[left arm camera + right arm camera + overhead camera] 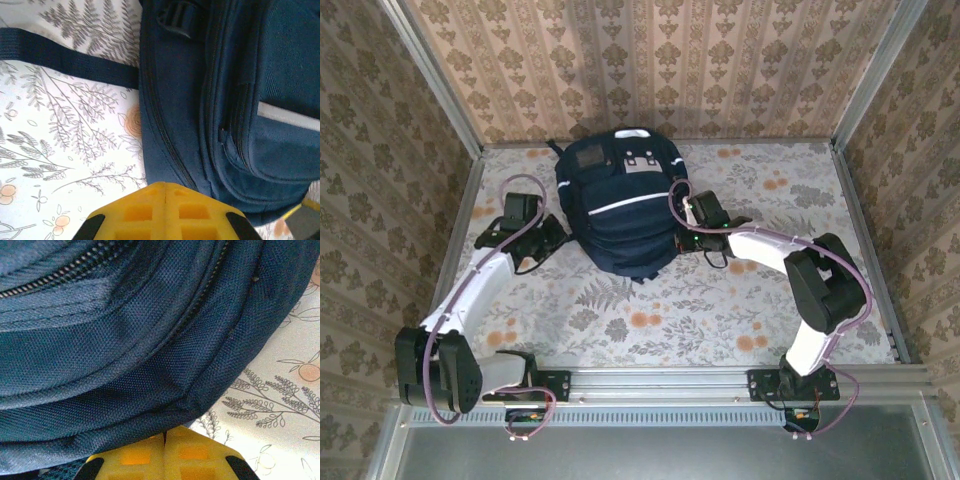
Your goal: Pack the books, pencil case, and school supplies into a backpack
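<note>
The navy backpack [618,215] lies flat at the back middle of the table, zips closed, its white stripe across the front. My left gripper [557,236] sits at its left side, shut, the yellow fingertips [165,188] pressed together with nothing between them, just short of the backpack [225,100]. My right gripper [681,241] is at the backpack's right side, shut. Its tip [165,433] touches the lower seam of the backpack [125,340], and no fabric shows between the fingers. The books, pencil case and school supplies are out of view.
A dark strap [65,57] of the backpack trails over the floral tablecloth [720,310] to the left. Patterned walls [650,60] enclose the table at the back and both sides. A metal rail [660,380] runs along the near edge.
</note>
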`<action>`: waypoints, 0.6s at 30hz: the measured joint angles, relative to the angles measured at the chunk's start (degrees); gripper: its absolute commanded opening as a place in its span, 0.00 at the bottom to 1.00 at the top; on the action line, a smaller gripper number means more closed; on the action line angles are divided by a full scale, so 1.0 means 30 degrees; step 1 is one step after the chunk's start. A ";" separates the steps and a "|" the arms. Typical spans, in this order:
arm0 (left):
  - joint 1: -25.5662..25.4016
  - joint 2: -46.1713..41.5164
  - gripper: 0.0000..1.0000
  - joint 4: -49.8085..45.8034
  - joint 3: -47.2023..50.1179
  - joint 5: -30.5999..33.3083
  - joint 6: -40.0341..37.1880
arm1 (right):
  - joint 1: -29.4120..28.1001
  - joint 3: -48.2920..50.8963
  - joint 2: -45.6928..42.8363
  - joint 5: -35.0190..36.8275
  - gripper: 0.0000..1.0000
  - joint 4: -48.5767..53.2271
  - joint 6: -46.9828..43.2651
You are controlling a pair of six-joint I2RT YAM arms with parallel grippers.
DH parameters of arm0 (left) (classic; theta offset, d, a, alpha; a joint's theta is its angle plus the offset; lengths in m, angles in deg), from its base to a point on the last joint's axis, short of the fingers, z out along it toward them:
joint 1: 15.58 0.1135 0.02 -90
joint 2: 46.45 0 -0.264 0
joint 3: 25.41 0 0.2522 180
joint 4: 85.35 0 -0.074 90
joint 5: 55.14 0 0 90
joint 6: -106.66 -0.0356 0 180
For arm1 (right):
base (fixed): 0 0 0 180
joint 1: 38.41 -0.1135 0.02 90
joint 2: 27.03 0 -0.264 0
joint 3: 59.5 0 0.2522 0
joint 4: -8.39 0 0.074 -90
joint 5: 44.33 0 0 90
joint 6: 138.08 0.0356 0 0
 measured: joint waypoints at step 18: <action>-0.8189 0.3053 0.50 0.2929 -0.0568 0.2280 0.5049 | -0.2310 0.3016 -0.1406 -0.1071 0.00 -0.4532 0.2987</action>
